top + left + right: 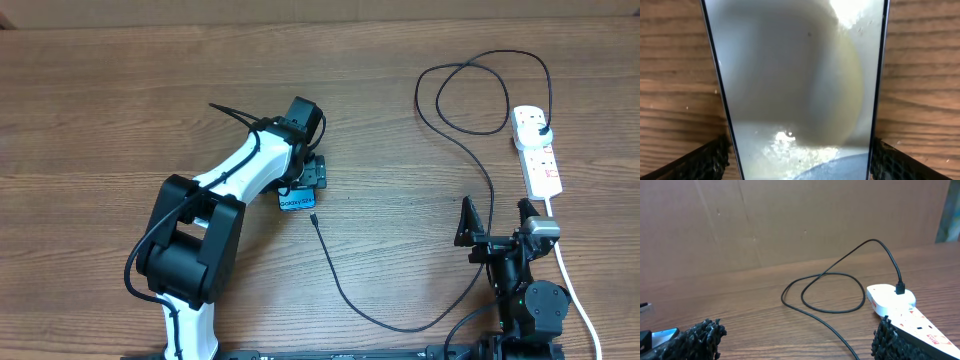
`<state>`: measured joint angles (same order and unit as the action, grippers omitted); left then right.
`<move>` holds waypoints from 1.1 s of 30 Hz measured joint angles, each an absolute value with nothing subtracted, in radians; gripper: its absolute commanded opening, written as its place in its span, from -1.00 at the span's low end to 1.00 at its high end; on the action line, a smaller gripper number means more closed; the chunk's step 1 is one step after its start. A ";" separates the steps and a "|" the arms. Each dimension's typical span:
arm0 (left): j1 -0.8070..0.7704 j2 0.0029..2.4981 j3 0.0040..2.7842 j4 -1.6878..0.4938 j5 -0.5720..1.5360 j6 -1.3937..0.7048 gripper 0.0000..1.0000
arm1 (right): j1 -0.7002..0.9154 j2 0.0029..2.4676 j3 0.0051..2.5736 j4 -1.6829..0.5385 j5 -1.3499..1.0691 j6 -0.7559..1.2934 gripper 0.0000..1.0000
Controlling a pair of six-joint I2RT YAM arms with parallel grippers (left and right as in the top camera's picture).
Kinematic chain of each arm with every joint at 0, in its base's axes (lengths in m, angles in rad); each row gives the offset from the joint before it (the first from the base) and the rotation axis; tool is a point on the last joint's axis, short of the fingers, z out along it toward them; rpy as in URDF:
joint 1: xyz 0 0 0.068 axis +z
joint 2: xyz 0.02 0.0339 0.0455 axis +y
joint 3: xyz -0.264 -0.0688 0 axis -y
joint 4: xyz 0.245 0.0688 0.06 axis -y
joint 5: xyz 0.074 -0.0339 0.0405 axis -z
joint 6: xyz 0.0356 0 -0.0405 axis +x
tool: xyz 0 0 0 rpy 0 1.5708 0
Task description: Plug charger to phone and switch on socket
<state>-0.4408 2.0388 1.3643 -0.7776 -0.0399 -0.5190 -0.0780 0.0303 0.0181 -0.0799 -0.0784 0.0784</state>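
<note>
Phone (800, 75) is gripped at both edges by the left tool (800, 162); the right tool (795, 345) is held wide apart, empty. Wooden tabletop (100, 100), brown wall (740, 220).

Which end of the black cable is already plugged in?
The plug end, seated in the socket; the connector tip lies loose near the phone.

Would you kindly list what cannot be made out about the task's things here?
Phone: overhead, the left gripper covers most; its port is unseen.
Left wrist: glare washes the screen; whether the fingers touch it is unclear.
Socket switches: too small overhead; cut off by the right wrist view's edge.
</note>
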 measured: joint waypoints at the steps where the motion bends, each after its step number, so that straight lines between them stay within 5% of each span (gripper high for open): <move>1: -0.443 2.038 1.364 -0.784 -0.038 -0.519 0.90 | -0.078 0.030 0.018 -0.080 -0.078 0.078 1.00; 33: -0.452 2.041 1.362 -0.712 -0.076 -0.520 0.99 | -0.078 0.030 0.018 -0.080 -0.078 0.078 1.00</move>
<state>-0.4519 2.0411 1.3621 -0.7116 -0.0757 -0.5201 -0.0780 0.0303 0.0181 -0.0799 -0.0784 0.0784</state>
